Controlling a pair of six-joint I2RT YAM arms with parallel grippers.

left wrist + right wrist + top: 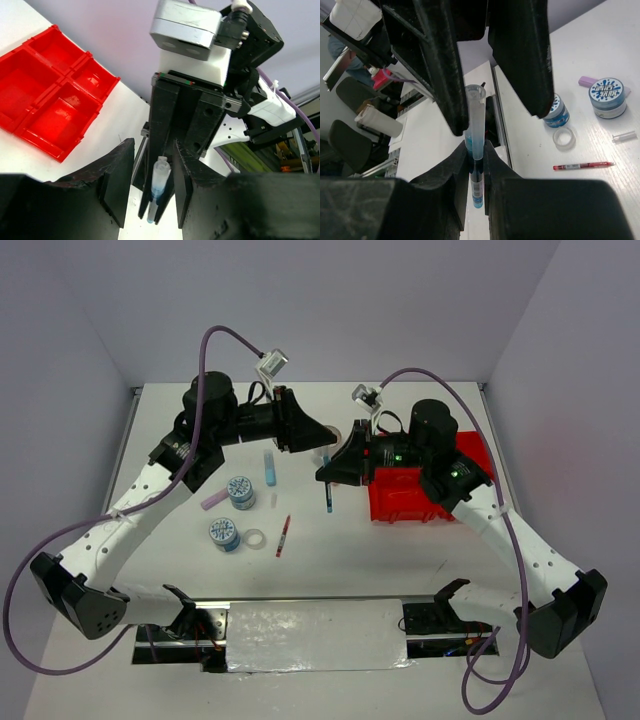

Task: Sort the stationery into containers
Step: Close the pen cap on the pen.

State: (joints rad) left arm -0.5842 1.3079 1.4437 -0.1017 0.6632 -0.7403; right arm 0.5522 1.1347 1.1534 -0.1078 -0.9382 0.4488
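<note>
Looking from the top, the blue pen (328, 500) is seen pinched in the right gripper (328, 480), just beside the bin (400, 508) and not yet in it. The left gripper (322, 433) is seen very close to the right one. A bump could be caused if either arm is swung before the other is moved away, and the pen could be knocked loose. Other things are seen lying on the table (350, 560) (two small tubs (240, 490), a clear ring (256, 538), a red pen (283, 536), two markers (269, 468)). They could be scattered if the pen is dropped on them.

From the left wrist, the left fingers (117, 185) are seen spread apart with nothing gripped. The pen is seen in the gap between them, and whether it is touched by either cannot be told. If those fingers are closed while the right ones are closed too, the pen could be bent, or twisted out by a pull from both sides. No stationery is seen in the four parts of the bin.

From the right wrist, the pen is seen squeezed part-way down its body, with its clear top end stuck out between the left fingers. A thin, smooth pen can be tipped easily. If it is slid or turned in the grip, it could be let go over the bin's wall and be lost on the table.
</note>
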